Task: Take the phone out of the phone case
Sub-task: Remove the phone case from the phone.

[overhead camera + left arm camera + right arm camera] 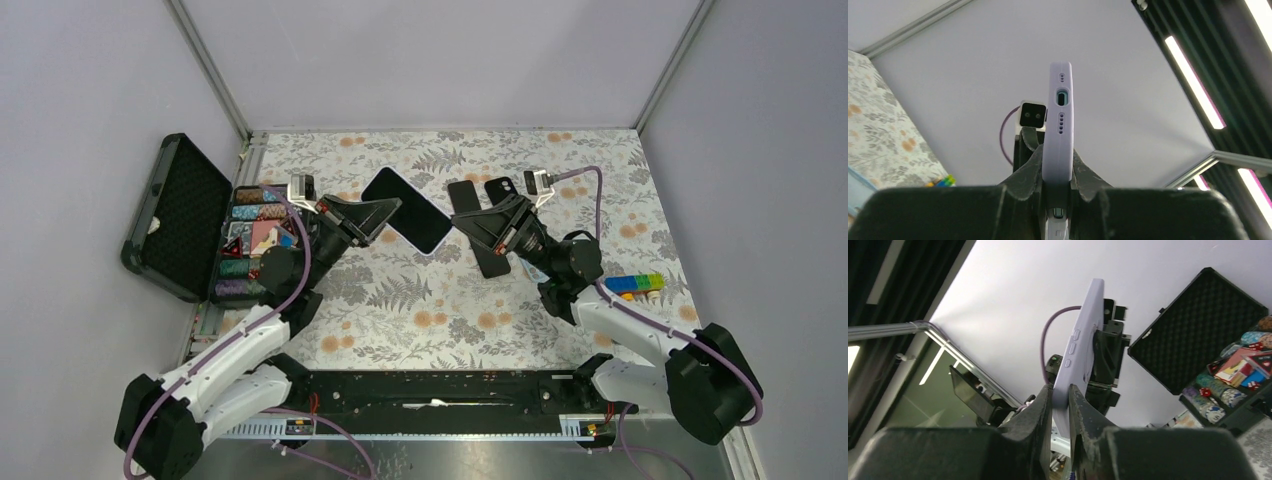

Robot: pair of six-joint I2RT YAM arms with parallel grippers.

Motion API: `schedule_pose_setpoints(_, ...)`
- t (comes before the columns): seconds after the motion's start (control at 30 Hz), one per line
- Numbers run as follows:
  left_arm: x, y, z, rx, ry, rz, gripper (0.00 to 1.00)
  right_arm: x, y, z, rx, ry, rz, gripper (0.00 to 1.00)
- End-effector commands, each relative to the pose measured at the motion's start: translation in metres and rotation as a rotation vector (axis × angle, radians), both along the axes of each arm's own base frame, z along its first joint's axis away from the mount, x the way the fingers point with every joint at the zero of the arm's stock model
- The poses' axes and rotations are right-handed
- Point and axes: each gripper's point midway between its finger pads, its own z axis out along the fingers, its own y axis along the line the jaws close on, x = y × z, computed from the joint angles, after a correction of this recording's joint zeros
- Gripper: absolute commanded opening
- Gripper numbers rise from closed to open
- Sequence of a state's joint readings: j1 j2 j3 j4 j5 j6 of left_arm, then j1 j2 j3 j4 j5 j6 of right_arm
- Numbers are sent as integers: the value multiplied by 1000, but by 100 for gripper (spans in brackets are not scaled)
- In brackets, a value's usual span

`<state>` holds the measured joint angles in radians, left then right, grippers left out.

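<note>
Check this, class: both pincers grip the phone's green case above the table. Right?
Wrong on colour: the case is pale purple, not green, as the left wrist view shows. The left pincer and right pincer both grip it above the table.

open black foam-lined case holding poker chips at left; coloured blocks at right.

Floral table; coloured blocks (right edge).
</note>
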<state>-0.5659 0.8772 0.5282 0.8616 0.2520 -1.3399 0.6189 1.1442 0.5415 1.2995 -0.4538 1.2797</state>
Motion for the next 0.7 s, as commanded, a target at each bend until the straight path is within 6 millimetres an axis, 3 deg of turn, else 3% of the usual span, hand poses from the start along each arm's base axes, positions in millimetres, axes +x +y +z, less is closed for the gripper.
schedule_pose_setpoints(0.0,-40,14,57,-257,-71,-197,0,-9,1,24,73,-15,71,5)
schedule_pose_setpoints(0.13,-48,18,69,-357,-76,-287,0,-7,5,19,58,28,87,0)
schedule_pose_setpoints(0.4,-57,29,85,-419,-149,-286,0,21,19,-42,-135,196,0,0)
schedule_pose_setpoints(0.67,-65,34,93,-444,-166,-305,0,37,16,-83,-325,247,-130,0)
